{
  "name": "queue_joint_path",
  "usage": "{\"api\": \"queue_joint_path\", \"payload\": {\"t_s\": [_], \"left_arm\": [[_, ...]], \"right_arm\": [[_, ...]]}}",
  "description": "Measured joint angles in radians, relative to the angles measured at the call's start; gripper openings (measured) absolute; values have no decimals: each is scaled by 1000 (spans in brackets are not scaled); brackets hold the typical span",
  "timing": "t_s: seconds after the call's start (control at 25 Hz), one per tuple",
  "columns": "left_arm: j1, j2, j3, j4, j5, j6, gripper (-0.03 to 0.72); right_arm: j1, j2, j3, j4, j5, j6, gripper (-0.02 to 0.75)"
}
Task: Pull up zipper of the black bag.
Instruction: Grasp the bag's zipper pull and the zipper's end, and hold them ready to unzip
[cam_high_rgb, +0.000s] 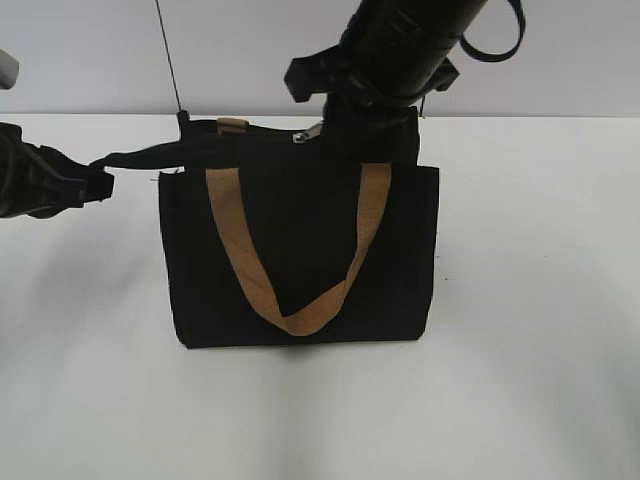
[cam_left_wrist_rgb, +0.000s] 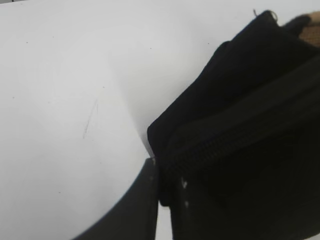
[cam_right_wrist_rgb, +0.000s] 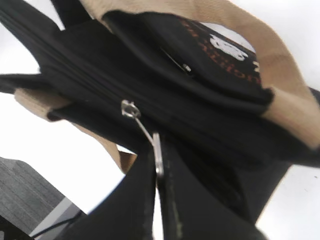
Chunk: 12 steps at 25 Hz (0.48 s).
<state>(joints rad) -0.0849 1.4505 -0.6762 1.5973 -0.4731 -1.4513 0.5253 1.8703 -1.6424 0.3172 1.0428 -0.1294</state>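
The black bag (cam_high_rgb: 300, 260) stands upright on the white table, its tan handle (cam_high_rgb: 300, 300) hanging down the front. My left gripper (cam_high_rgb: 95, 180) is shut on the black fabric tab at the bag's top left end, seen close in the left wrist view (cam_left_wrist_rgb: 162, 185). My right gripper (cam_high_rgb: 335, 120) is above the bag's top edge, shut on the silvery zipper pull (cam_right_wrist_rgb: 157, 155). The zipper slider (cam_right_wrist_rgb: 129, 108) sits on the black zip line; the pull also shows in the exterior view (cam_high_rgb: 305, 133), right of the top's middle.
The white table (cam_high_rgb: 540, 330) spreads around the bag. A thin black rod (cam_high_rgb: 170, 60) rises behind the bag's left end. A black strap loop (cam_high_rgb: 500, 35) hangs from my right arm. A grey floor patch (cam_right_wrist_rgb: 30, 195) shows beyond the table edge.
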Motion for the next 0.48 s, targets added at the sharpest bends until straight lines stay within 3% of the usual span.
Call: {"api": "queue_joint_path", "payload": {"t_s": [0.28,0.48], "left_arm": [[-1,0,0,1,15,0,22],[-1,0,0,4,17,0,22]], "right_arm": [[-81,-17,0,-63,122,-38,-15],[-94,-20,0,-87,152,-64,-15]]}}
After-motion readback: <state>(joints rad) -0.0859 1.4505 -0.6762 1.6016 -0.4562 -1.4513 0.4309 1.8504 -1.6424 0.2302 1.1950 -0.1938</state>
